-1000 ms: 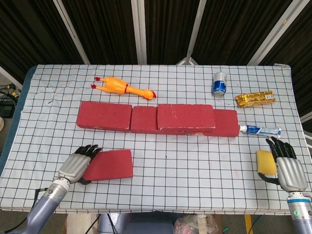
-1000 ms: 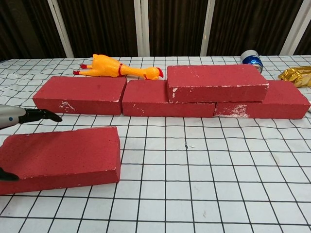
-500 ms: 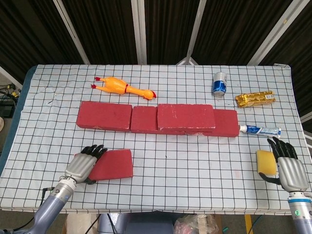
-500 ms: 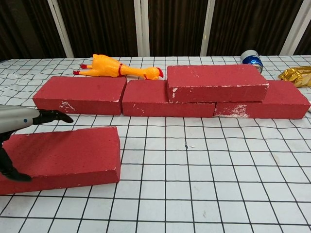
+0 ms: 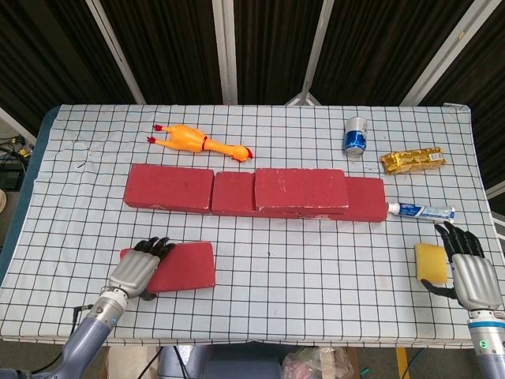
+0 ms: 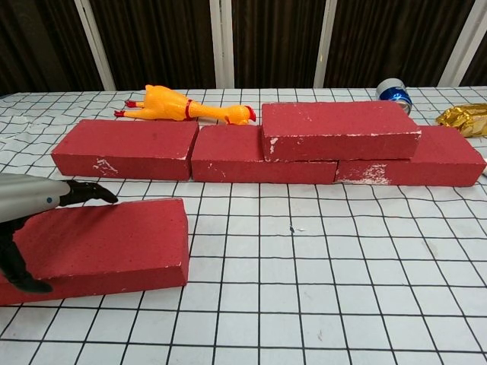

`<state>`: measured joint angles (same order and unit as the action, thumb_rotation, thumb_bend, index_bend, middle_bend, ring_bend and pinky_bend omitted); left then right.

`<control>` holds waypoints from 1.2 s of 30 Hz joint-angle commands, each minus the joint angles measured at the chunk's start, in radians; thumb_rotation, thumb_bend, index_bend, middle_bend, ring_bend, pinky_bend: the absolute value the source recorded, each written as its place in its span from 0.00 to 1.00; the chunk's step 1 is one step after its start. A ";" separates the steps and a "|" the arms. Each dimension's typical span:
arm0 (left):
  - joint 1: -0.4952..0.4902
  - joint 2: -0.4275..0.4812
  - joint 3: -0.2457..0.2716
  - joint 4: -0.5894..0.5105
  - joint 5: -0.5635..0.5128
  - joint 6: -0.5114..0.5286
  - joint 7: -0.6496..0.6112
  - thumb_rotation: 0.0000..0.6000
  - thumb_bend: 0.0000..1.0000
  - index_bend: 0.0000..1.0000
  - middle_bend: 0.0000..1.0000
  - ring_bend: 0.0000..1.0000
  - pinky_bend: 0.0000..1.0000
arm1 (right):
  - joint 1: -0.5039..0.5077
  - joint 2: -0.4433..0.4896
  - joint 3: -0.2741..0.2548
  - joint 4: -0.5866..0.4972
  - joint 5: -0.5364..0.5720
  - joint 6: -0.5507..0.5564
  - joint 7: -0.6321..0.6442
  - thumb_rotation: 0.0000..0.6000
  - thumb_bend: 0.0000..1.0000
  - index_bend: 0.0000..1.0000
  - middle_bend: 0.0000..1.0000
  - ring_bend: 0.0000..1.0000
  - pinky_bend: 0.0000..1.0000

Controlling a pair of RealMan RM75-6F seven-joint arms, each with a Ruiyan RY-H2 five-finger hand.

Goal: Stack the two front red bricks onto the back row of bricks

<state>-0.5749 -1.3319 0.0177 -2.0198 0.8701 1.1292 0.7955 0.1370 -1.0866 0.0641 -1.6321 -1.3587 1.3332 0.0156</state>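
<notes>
Over the last second the left hand (image 5: 136, 271) has slid further onto the front brick (image 5: 177, 266) on the tabletop (image 5: 316, 260), fingers now wrapping its left end, so lifting toward the back row (image 5: 252, 192) looks next.

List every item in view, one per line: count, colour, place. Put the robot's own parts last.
back row bricks: three, red, end to end across mid-table.
stacked brick: one, red, on top of the back row, right of centre.
front brick: one, red, front left.
rubber chicken: one, yellow, behind the row, left.
can: one, blue and silver, back right.
foil packet: one, gold, right of the can.
toothpaste tube: one, white and blue, right of the row.
sponge: one, yellow, front right.
tablecloth: one, white, black grid.
left hand: grips the front brick's left end.
right hand: beside the sponge; contact unclear.
</notes>
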 commanded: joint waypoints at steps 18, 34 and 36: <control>-0.025 -0.027 0.006 0.032 -0.048 0.035 0.007 1.00 0.00 0.03 0.07 0.08 0.17 | 0.005 -0.013 0.010 0.004 0.023 -0.018 -0.023 1.00 0.17 0.03 0.00 0.00 0.00; -0.043 -0.022 -0.011 0.018 -0.074 0.081 0.023 1.00 0.00 0.09 0.25 0.14 0.22 | 0.003 -0.011 0.013 -0.001 0.025 -0.020 -0.025 1.00 0.17 0.03 0.00 0.00 0.00; -0.052 -0.013 -0.025 0.013 -0.091 0.070 0.013 1.00 0.00 0.09 0.25 0.14 0.21 | 0.004 -0.013 0.012 -0.002 0.024 -0.023 -0.026 1.00 0.17 0.03 0.00 0.00 0.00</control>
<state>-0.6199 -1.3515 0.0030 -2.0030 0.7893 1.2067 0.8153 0.1406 -1.0989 0.0767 -1.6335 -1.3347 1.3103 -0.0101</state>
